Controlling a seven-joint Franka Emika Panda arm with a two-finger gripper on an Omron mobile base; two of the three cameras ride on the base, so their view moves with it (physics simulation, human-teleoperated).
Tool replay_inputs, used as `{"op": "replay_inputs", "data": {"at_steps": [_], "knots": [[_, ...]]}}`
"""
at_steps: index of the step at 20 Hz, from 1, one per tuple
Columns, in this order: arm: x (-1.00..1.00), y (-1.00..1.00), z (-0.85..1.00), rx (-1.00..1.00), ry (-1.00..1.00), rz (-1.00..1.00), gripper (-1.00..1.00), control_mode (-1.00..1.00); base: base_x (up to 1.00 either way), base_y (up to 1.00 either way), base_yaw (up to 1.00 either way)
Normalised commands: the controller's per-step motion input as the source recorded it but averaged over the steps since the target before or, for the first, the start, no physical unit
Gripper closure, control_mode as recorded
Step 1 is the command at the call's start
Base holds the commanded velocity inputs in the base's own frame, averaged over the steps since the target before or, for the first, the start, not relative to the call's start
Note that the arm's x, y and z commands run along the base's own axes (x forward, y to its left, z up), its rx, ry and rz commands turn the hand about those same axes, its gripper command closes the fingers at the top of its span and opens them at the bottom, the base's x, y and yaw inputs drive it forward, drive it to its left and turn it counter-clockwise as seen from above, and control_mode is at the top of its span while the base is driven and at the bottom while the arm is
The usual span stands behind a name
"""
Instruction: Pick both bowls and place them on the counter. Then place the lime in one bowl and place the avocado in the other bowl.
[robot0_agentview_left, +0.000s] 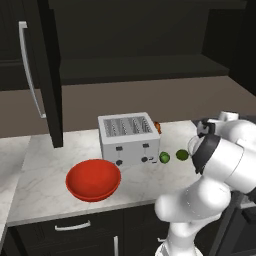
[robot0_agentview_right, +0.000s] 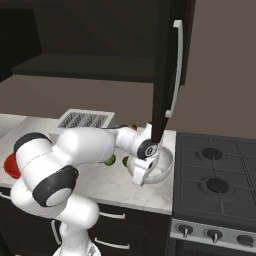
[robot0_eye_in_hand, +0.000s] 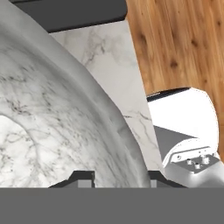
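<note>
- Red bowl (robot0_agentview_left: 93, 179): wide, shallow, glossy. You find it upright on the counter (robot0_agentview_left: 40, 170), left of the toaster (robot0_agentview_left: 129, 137) and near the front edge. It looks placed.
- Marbled bowl (robot0_agentview_right: 161, 167): white with grey veins. You see it at the right end of the counter, just beside the stove (robot0_agentview_right: 220, 185). In the right base view its base seems to rest on the marble, though the contact itself is hidden.
- Gripper (robot0_agentview_right: 150, 167): its jaws straddle the near rim of the marbled bowl. In the hand view the rim wall (robot0_eye_in_hand: 87, 127) runs between the two dark fingertips (robot0_eye_in_hand: 83, 178). The gap is narrow; you cannot tell whether the pads press the rim or have just let go.
- Two green fruits (robot0_agentview_left: 164, 158) (robot0_agentview_left: 182, 155): both sit on the counter right of the toaster. Which is the lime and which the avocado is too small to tell.
- Small orange item (robot0_agentview_left: 158, 127): behind the toaster, unidentified.
- Governing relation: the fruits lie to the left of the gripper, between the toaster and the marbled bowl. Judge the coming step as moving the marbled bowl by its rim, then setting it down.
</note>
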Motion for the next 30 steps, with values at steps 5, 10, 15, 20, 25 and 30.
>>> {"op": "replay_inputs", "data": {"at_steps": [5,10,15,20,25,30], "knots": [[-0.06,-0.09,0.0,0.01,0.08,0.0,1.0,-1.0,0.0,0.0,0.0],[-0.09,-0.07,0.0,0.02,0.03,0.0,1.0,-1.0,0.0,0.0,0.0],[-0.11,0.0,0.0,0.02,0.0,0.0,-1.0,-1.0,0.0,0.0,0.0],[-0.04,0.0,0.0,0.0,0.0,0.0,-1.0,-1.0,0.0,0.0,0.0],[-0.01,0.03,0.04,0.0,0.0,0.0,-1.0,-1.0,0.0,0.0,0.0],[0.0,0.18,0.17,0.0,0.0,0.03,-1.0,-1.0,0.0,0.0,0.0]]}}
